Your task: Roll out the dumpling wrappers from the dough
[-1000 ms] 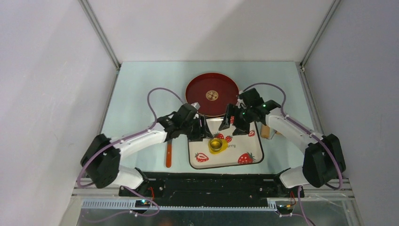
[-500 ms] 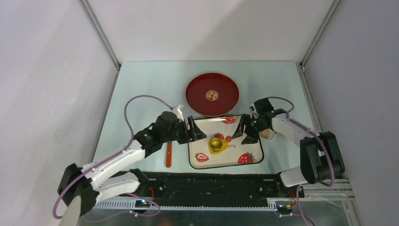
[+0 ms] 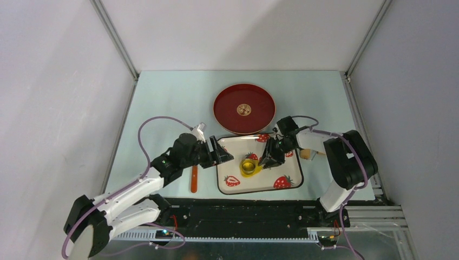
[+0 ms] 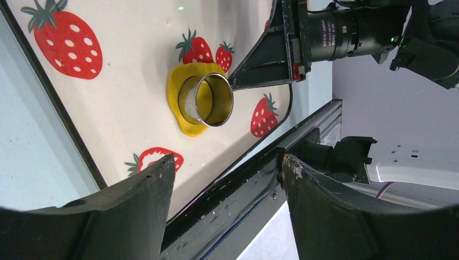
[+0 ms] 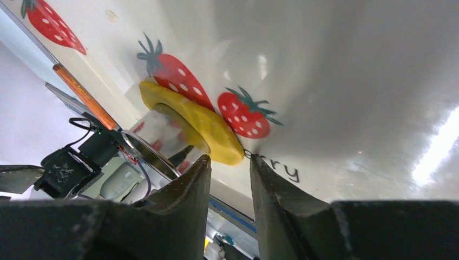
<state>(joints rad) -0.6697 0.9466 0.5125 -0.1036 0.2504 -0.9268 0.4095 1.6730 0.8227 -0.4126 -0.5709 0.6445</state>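
The yellow dough lies as a small flattened patch in the middle of the strawberry-print tray. A metal ring cutter stands on it. Both also show in the left wrist view, dough and ring, and in the right wrist view, dough and ring. My left gripper is open and empty at the tray's left edge, apart from the dough. My right gripper hangs low over the tray with its jaws a narrow gap apart, tips just right of the dough's edge. No separate cut-out wrapper shows.
A red round plate with a gold-brown emblem stands behind the tray. An orange-handled tool lies on the table left of the tray. A small wooden piece lies right of the tray. The black rail runs along the near edge.
My right gripper has come down over the tray to the dough's right edge. My left arm has drawn back to the tray's left edge. Dough and ring have not moved.
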